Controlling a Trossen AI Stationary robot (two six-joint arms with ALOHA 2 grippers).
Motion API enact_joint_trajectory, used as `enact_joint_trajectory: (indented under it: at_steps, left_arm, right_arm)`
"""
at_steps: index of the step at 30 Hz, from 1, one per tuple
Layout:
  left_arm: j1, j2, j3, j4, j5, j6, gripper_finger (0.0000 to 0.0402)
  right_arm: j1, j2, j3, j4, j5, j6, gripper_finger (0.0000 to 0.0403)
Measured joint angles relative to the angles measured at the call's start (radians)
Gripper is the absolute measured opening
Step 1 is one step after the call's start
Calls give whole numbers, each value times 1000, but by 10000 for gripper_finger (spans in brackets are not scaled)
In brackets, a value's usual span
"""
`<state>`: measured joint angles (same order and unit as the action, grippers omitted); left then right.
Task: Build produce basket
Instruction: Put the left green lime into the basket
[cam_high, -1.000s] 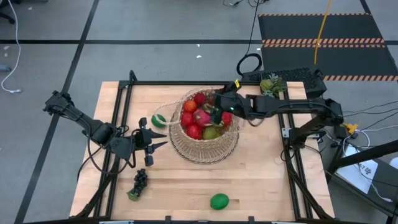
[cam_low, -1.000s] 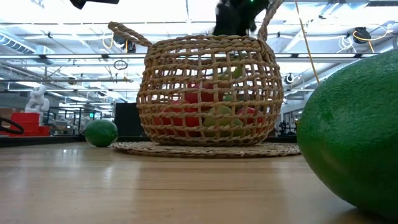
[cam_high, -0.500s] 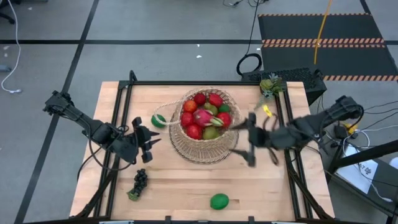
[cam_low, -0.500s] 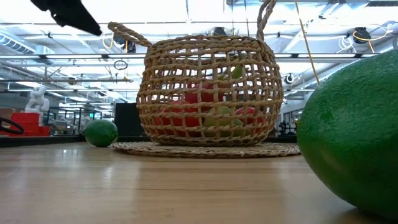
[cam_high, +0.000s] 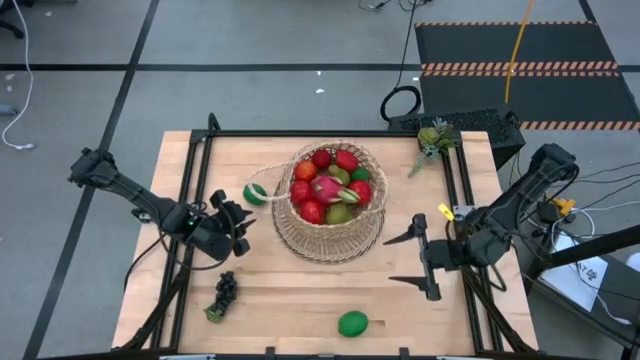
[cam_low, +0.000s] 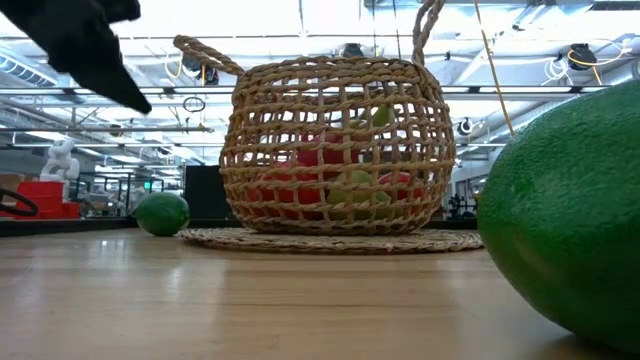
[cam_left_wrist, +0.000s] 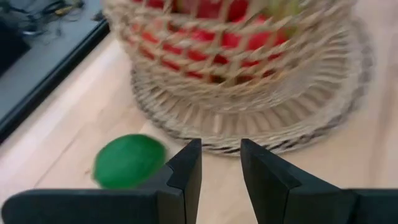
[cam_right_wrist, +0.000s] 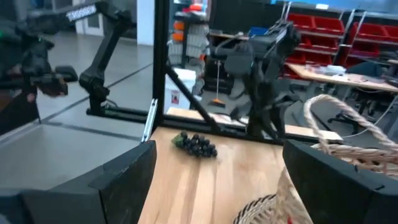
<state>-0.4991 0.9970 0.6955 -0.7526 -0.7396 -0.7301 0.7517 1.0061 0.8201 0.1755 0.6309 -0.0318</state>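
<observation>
The tan wicker basket (cam_high: 330, 232) stands mid-table on its wide woven base, holding red, pink and green produce (cam_high: 328, 188). A lime (cam_high: 257, 194) lies at its left, dark grapes (cam_high: 225, 293) near the front left, another lime (cam_high: 352, 323) by the near edge. My left gripper (cam_high: 243, 222) hangs left of the basket, tipped downward, its fingers narrowly open and empty above the wood near the lime (cam_left_wrist: 129, 160). My right gripper (cam_high: 392, 261) stands wide open and empty to the right of the basket, pointing level toward the table's left.
A leafy green item (cam_high: 433, 135) lies at the far right corner. Black frame rails (cam_high: 190, 180) run along the table's left and right sides. Bare wood shows between the grapes (cam_right_wrist: 196, 144) and the near lime (cam_low: 570, 220).
My right gripper has swung away from above the basket toward the table's right and near side, turning level, still open. My left gripper has come down beside the basket and tipped further downward, rolling as it went. The produce and the basket have stayed put.
</observation>
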Motion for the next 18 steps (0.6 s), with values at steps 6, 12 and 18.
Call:
enact_joint_trajectory:
  at_steps: [6, 12, 18]
  left_arm:
    - [113, 0, -68, 11, -2, 39, 114]
    - [193, 36, -71, 85, 84, 300, 137]
    - [306, 147, -71, 118, 144, 505, 253]
  right_arm:
    - [3, -34, -20, -8, 1, -13, 343]
    - [3, -55, -20, -59, -1, -35, 343]
    - [1, -55, -20, -82, -1, -108, 343]
